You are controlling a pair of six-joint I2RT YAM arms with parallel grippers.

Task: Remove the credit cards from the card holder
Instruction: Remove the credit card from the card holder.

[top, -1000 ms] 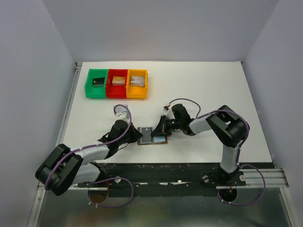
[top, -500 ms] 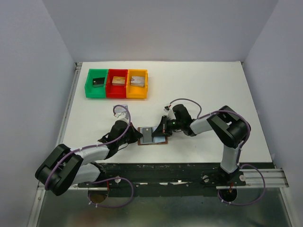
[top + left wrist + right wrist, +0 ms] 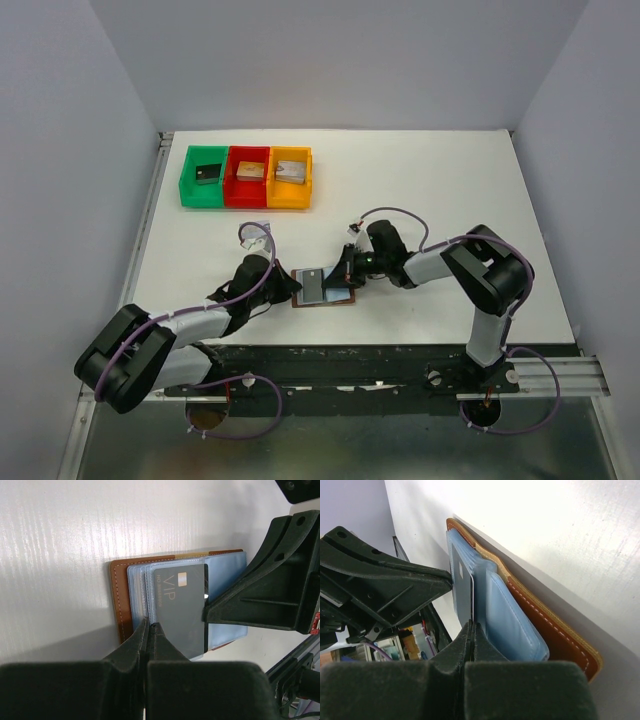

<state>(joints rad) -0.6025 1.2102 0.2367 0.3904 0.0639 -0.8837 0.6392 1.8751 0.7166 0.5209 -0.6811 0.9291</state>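
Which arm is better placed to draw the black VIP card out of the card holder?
Right, likely: the right gripper is shut on an edge of the black VIP card, while the left gripper is shut on the blue sleeves of the card holder, seemingly steadying it.

"VIP" is printed on the black credit card [image 3: 180, 617] in the card holder [image 3: 120, 595]

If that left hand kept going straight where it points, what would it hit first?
The card holder, probably: the shut left hand sits right at its blue sleeves; depth is unclear.
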